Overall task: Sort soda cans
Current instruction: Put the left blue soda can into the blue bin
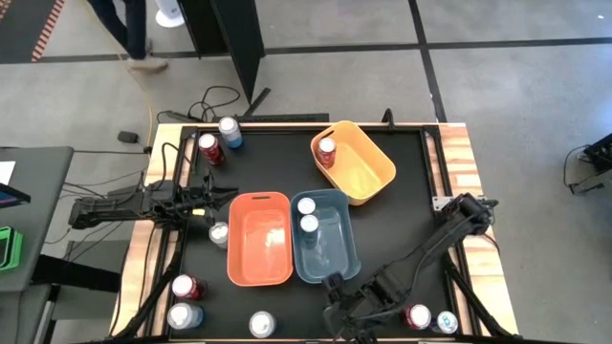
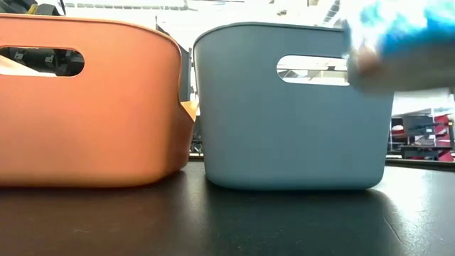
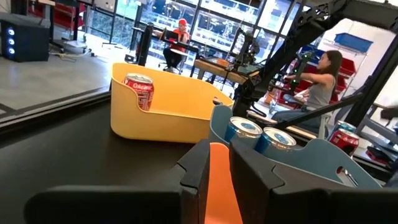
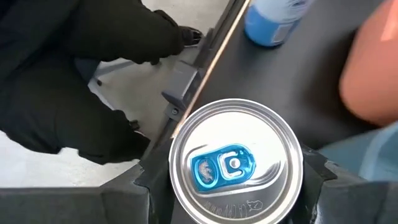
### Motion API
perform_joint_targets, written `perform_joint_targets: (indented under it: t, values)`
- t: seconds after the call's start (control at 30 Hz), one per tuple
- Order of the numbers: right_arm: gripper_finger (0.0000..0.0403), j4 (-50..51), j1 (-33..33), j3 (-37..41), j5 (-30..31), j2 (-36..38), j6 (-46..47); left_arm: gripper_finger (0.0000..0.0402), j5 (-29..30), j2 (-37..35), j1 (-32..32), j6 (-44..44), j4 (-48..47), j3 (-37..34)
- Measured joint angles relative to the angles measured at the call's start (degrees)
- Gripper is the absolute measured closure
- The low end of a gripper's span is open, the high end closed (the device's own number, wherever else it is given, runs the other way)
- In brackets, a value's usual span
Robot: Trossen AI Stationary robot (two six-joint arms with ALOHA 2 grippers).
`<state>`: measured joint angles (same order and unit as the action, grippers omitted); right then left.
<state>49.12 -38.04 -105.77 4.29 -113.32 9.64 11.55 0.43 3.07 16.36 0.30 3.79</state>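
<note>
While clamped, right gripper (image 4: 233,186) around can (image 4: 233,165).

This is a robotics lab or workshop: a black-topped, wood-edged work table (image 1: 421,205) stands on a grey concrete floor (image 1: 516,86) with loose black cables (image 1: 215,98). Beyond it are glass-walled bays, red shelving (image 3: 364,59), and seated people (image 3: 320,78) at far desks.

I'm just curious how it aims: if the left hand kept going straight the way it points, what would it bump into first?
Most likely the orange bin: the left hand points at its near wall, close ahead. The blue bin lies beyond it.
</note>
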Motion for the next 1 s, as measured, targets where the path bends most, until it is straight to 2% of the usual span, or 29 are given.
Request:
perform_joint_targets:
  t: [0.33, 0.57, 1.0]
  values:
    - [0.0177, 18.57, 1.09, -14.93, 9.71, 0.43, -2.68, 0.0343, 0.00, 0.00, 0.00, -0.33, 0.06, 0.00]
    - [0.0177, 25.35, 7.66, -14.91, 10.74, 3.54, -2.27, 0.0343, 0.00, 0.00, 0.00, -0.64, 0.52, 0.00]
    - [0.0177, 28.68, 16.07, -14.91, 10.32, 7.30, -5.12, 0.0343, 0.02, 0.00, 0.00, -1.01, 0.91, 0.00]
